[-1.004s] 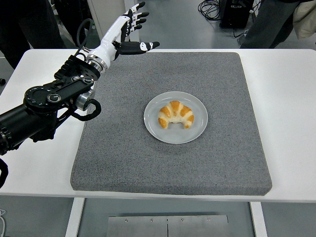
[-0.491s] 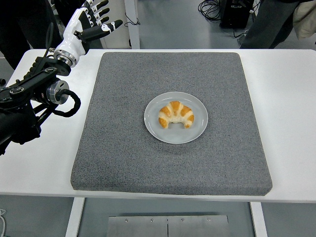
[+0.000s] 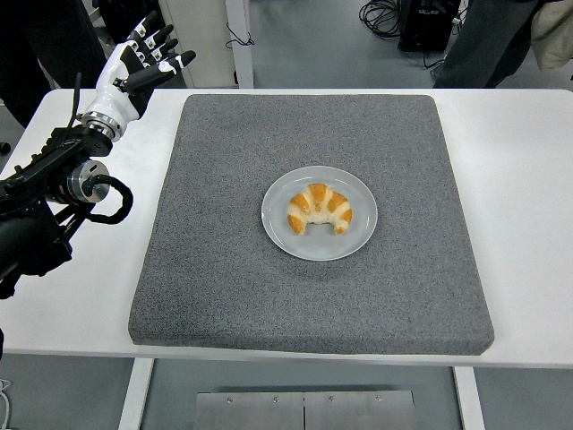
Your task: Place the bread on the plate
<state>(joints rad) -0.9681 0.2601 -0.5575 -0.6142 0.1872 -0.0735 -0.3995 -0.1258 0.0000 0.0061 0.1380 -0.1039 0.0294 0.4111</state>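
- At frame centre in the head view, I see the croissant-shaped bread (image 3: 319, 209) lying on the pale plate (image 3: 279, 226), which sits on the grey mat (image 3: 224, 269).
- At upper left, my left hand (image 3: 134, 64) hovers over the white table's (image 3: 528, 179) corner, fingers spread wide, holding nothing.

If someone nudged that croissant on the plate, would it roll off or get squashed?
The croissant probably wouldn't roll: its curved shape lies flat, near the middle of the plate. It looks puffy, so likely light and easily dented. The smooth plate might let it slide.
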